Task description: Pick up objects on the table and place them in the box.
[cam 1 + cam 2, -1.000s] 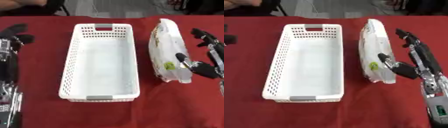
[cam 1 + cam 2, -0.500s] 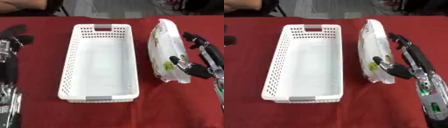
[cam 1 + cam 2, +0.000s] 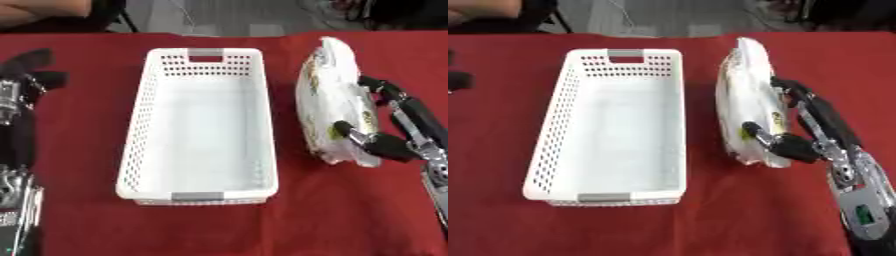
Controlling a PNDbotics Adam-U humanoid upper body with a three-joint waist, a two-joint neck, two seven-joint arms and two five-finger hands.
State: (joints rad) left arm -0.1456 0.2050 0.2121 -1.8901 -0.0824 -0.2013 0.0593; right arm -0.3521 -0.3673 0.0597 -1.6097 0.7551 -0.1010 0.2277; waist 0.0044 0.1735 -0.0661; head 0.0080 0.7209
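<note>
A white perforated basket [image 3: 199,125] sits lengthwise on the red tablecloth [image 3: 87,75], its inside bare, a grey handle tab at its far and near ends. Just right of it, apart from its wall, a white snack bag [image 3: 330,100] with yellow and green print lies lengthwise on the cloth. My right hand [image 3: 802,131] is on that bag: my thumb curls against its near left face and my fingers [image 3: 382,89] wrap over its right side, so I am gripping the bag while it rests on the cloth. My left hand [image 3: 26,82] shows at the left edge, well apart from the basket, its fingers relaxed and holding nothing.
</note>
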